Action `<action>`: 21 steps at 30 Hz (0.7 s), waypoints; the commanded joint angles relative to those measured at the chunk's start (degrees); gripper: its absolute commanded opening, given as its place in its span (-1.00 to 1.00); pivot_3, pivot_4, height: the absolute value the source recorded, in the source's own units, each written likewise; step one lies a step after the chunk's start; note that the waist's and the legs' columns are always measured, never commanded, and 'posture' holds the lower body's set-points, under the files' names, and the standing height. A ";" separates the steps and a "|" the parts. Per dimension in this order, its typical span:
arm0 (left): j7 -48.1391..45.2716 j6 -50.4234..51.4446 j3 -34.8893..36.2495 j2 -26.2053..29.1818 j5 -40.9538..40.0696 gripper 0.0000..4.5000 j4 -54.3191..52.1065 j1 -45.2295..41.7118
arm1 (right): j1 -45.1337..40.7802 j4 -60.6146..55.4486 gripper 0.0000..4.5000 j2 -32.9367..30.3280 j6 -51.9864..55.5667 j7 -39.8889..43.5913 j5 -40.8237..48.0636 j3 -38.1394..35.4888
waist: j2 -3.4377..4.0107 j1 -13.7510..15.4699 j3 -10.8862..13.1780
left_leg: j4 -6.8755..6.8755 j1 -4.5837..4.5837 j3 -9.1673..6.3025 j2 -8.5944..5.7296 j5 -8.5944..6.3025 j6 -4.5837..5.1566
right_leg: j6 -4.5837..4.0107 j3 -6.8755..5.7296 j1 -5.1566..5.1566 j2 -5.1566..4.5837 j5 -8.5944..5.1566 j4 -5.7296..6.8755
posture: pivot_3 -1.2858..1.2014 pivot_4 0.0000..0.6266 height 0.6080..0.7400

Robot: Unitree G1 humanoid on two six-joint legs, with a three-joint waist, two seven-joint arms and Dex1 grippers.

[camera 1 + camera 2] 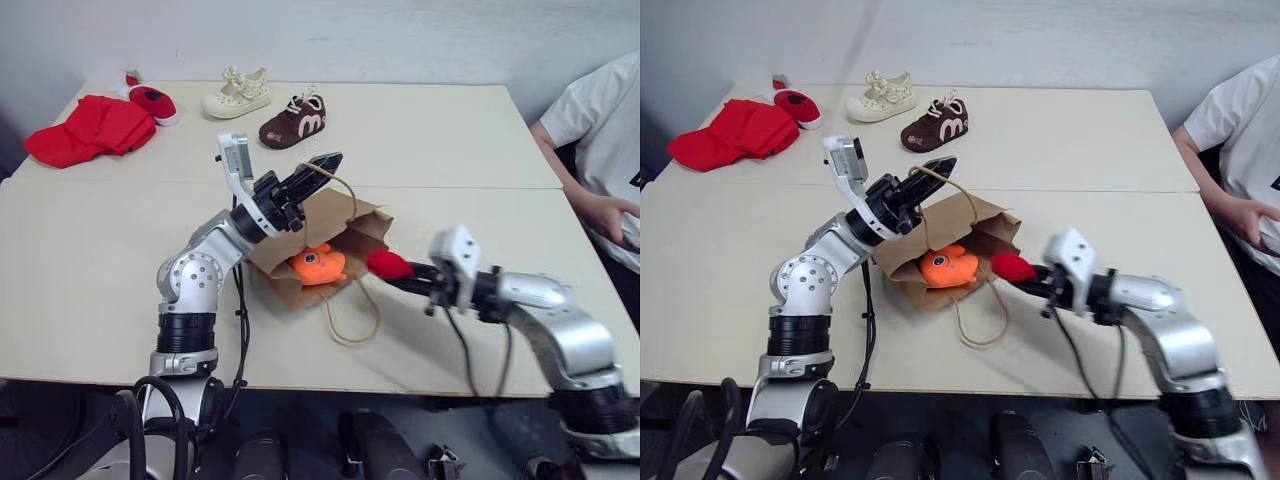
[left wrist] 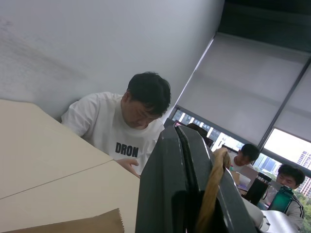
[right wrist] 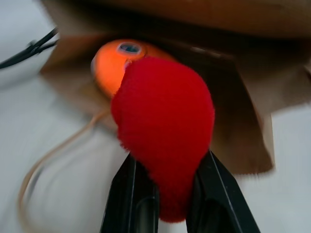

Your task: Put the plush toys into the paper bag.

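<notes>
The brown paper bag (image 1: 335, 222) lies on its side on the table with its mouth facing me. My left gripper (image 1: 326, 165) is shut on one tan cord handle (image 2: 212, 187) and holds the bag's upper edge raised. The fuzzy orange plush toy (image 1: 318, 265) sits just inside the bag's mouth. My right gripper (image 1: 408, 277) is shut on the red plush toy (image 3: 165, 121), whose sides are pinched between the black fingers (image 3: 130, 196). It holds the toy right at the mouth, beside the orange one.
The bag's other cord handle (image 1: 352, 322) loops loose on the table in front of the bag. At the far side lie a red cloth heap (image 1: 88, 130), a small red shoe (image 1: 153, 102), a cream shoe (image 1: 237, 93) and a brown shoe (image 1: 293, 121). A person (image 1: 600, 140) sits at the right edge.
</notes>
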 commanded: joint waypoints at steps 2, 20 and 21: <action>-0.36 0.92 0.69 -1.05 -2.70 -1.00 -1.54 -1.34 | -6.62 1.39 -0.89 4.22 8.14 -10.24 -4.64 4.06 | 0.00 0.13 0.00 | 0.01 -0.07 -0.04 0.00 0.00 0.01 | -0.01 -0.05 -0.04 -0.02 -0.01 0.00 | 0.03 -0.52 1.00; -0.77 2.61 1.27 -1.43 -5.60 -1.00 -4.52 1.04 | -14.32 9.32 0.54 12.71 12.98 -12.77 -3.54 2.93 | 0.01 -0.19 0.00 | 0.09 -0.62 -0.08 0.00 -0.01 0.09 | -0.03 -0.12 -0.57 -0.08 -0.02 0.07 | 0.03 -0.52 1.00; -0.73 2.40 1.68 -1.17 -5.59 -1.00 -4.41 1.14 | -13.74 6.97 0.70 11.32 15.93 -10.87 -0.73 1.35 | 0.01 -0.12 0.00 | 0.15 -0.80 -0.09 0.00 0.00 0.10 | -0.03 -0.13 -0.73 -0.09 -0.01 0.12 | 0.03 -0.52 1.00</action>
